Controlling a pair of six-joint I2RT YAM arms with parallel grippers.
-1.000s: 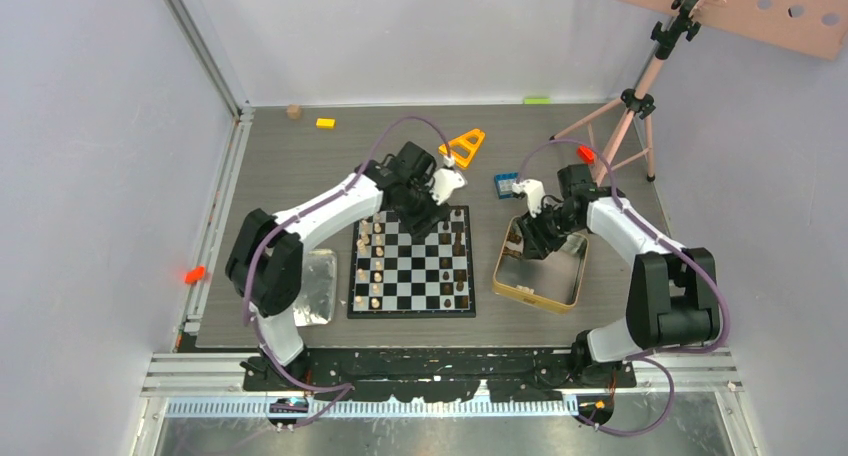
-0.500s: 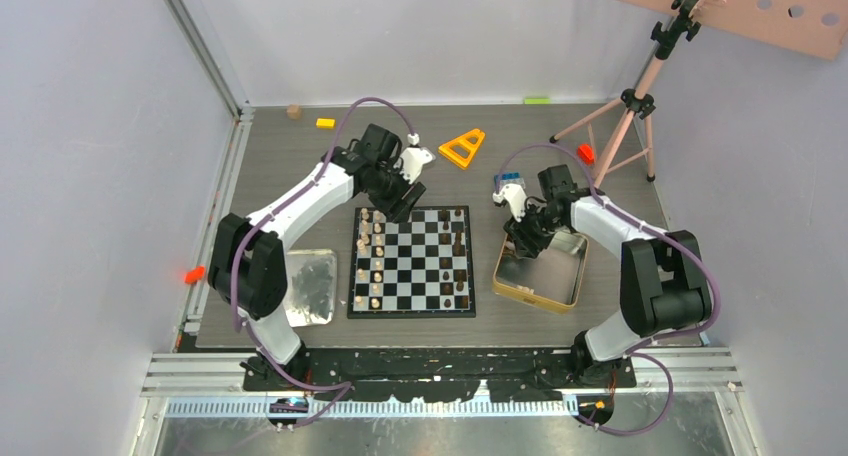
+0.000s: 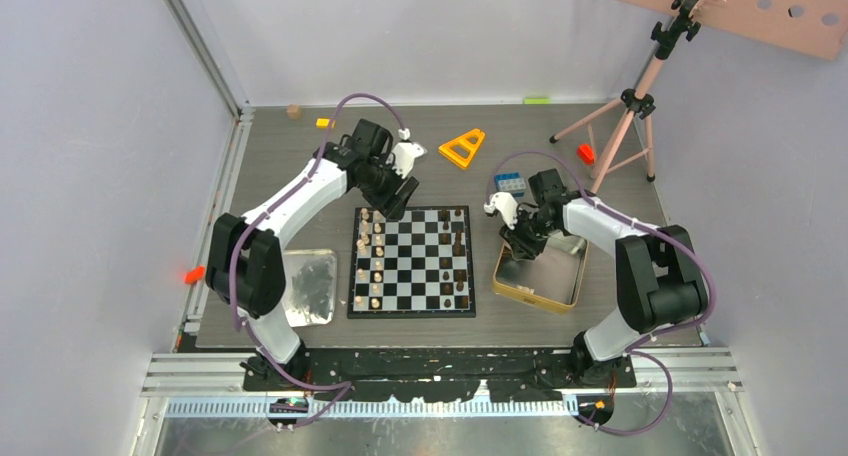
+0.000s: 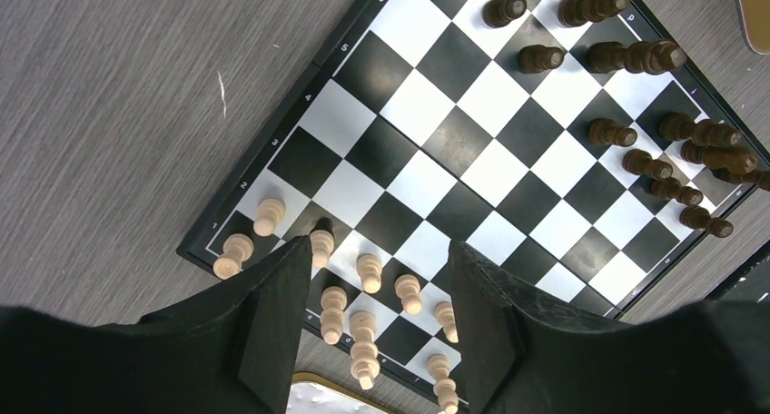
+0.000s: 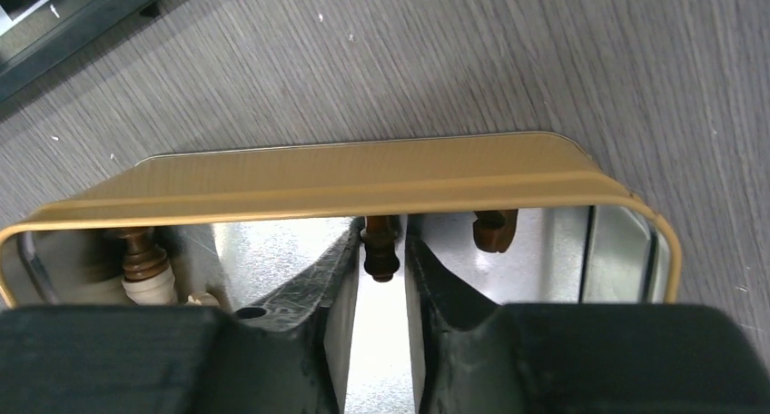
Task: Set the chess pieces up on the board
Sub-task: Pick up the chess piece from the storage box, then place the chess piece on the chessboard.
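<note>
Board (image 3: 411,262): one, flat on the table, between the two arms.
Light pieces (image 4: 369,271): two rows along the board's left edge. Roughly ten show in the left wrist view, and more may be hidden behind the fingers.
Dark pieces (image 4: 540,58): two rows along the board's right edge with gaps between them, about a dozen in view.
Left gripper (image 4: 380,249): one, hovering over the board's far left corner above the light pieces. Its jaws stand wide apart with nothing between them.
Tin (image 5: 363,182): one, gold-rimmed, just beside the board's right edge.
Pieces off the board: three dark ones show against the tin's wall. Pale shapes sit beside the leftmost, too unclear to name.
Right gripper (image 5: 380,237): one, reaching down into the tin corner nearest the board's far right corner. Its jaws are narrow, one on either side of a single dark piece (image 5: 381,260). Whether they press it cannot be told.
Tray (image 3: 298,311): one, silver, just beside the board's near left corner.
Blue brick (image 3: 509,183): one, beyond the board's far right corner.
Orange triangle (image 3: 462,148): one, beyond the board's far edge.
Tripod (image 3: 628,116): one, well apart from the board, far right.
</note>
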